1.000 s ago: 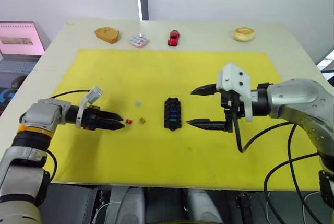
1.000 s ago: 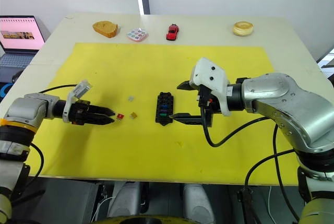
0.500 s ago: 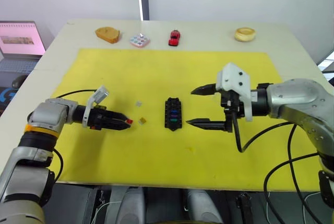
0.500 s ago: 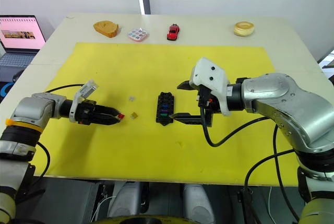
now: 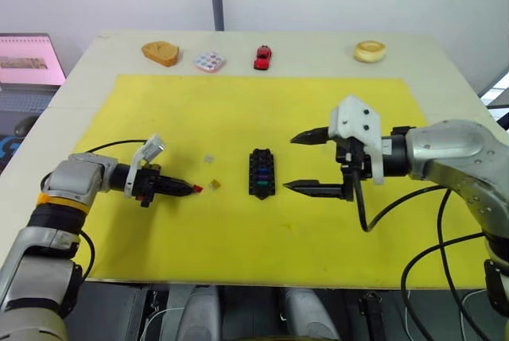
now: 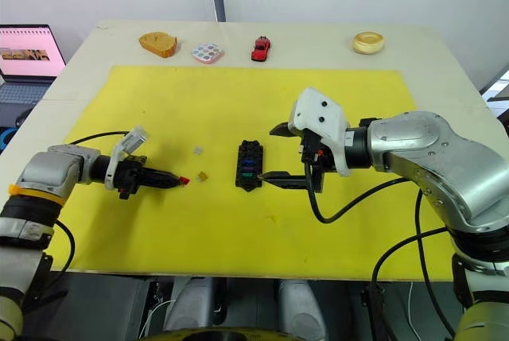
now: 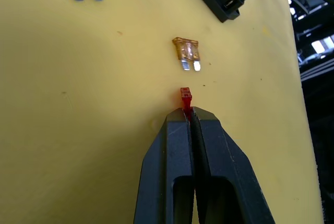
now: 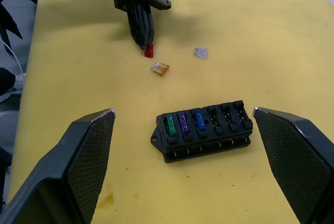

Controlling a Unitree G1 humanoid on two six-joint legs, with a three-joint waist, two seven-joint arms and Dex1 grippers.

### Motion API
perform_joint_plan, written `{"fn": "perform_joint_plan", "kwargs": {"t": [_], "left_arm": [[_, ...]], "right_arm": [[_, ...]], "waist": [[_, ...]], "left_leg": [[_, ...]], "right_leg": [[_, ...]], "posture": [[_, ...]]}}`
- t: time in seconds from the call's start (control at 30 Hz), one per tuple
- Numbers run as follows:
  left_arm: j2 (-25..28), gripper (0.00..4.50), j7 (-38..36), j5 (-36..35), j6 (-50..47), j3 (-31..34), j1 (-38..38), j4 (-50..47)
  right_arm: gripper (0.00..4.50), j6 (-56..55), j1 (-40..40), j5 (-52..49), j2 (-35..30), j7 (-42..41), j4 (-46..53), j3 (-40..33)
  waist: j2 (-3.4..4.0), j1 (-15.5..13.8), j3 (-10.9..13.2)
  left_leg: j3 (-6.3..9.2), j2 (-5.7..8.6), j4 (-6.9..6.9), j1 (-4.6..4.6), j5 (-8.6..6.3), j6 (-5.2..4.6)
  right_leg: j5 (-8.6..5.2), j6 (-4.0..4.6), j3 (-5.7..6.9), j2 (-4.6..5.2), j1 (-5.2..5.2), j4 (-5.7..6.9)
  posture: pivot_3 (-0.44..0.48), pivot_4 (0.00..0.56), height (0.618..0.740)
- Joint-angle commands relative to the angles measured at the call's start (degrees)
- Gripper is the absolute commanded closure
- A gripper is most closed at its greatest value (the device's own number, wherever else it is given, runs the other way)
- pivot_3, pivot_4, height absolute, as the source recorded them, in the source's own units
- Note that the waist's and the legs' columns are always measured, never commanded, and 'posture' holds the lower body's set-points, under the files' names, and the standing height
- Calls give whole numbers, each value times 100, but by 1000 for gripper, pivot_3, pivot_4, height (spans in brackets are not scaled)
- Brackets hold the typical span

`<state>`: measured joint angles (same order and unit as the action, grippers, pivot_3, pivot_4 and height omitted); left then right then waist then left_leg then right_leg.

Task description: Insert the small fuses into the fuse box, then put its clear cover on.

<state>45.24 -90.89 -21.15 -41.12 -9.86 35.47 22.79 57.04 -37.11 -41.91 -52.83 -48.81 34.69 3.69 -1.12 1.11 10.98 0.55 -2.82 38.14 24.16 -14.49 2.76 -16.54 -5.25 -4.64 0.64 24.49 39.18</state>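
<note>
Fuse box (image 5: 262, 172) sits mid-frame on the yellow mat between your wide-open right gripper (image 5: 309, 163) and your left gripper (image 7: 189, 113), pinched on the red fuse (image 7: 185, 98), so hand it to the right, then carry it blades-down over an empty slot and press squarely.

Left fingers (image 7: 190, 125) closed, right (image 8: 182, 130) spread.

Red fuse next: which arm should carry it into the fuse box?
Right, after the left hands it over. The left pincer is shut on the red fuse, just beside the fuse box, which has empty slots. The right pincer is open to the right of the box, holding nothing.
</note>
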Motion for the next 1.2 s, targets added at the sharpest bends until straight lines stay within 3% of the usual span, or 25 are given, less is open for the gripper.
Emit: {"fn": "perform_joint_plan", "kwargs": {"t": [0.03,0.23,0.53,0.63,0.73,1.2], "left_arm": [[50,4435,46,-274,-102,297,84,-452],[-256,4435,528,-945,-514,819,688,-1356],[-666,4435,959,-1643,-713,946,1108,-2477],[-858,4500,1115,-1813,-681,965,1270,-2676],[-935,4500,1208,-1866,-652,948,1311,-2745],[-949,4500,1288,-1926,-494,869,1277,-2822]], "right_arm": [[0,81,-152,-150,48,20,79,-129],[0,981,-779,-1062,310,267,-255,-506],[0,2485,-2065,-2325,748,731,-1241,-753],[777,2762,-2368,-2501,878,881,-1554,-781],[2202,2872,-2472,-2540,961,994,-1615,-751],[2202,2893,-2560,-2426,1145,1134,-1641,-555]], "waist": [[0,-3,0],[-2,-6,1],[-1,4,1],[-1,5,1],[-1,5,1],[-1,10,1]], "left_leg": [[0,0,0,0,0,0],[2,0,2,3,0,0],[3,-1,0,2,0,0],[1,0,0,3,0,0],[2,0,0,3,0,0],[2,0,-1,4,0,0]], "right_leg": [[0,0,0,0,0,0],[1,-1,0,0,0,0],[1,0,0,-1,1,0],[1,0,-1,0,1,0],[1,0,0,-1,1,-1],[1,0,0,-1,2,-2]], "posture": [[0,150,740],[0,150,740],[0,150,740],[0,150,740],[0,150,740],[0,150,740]]}}
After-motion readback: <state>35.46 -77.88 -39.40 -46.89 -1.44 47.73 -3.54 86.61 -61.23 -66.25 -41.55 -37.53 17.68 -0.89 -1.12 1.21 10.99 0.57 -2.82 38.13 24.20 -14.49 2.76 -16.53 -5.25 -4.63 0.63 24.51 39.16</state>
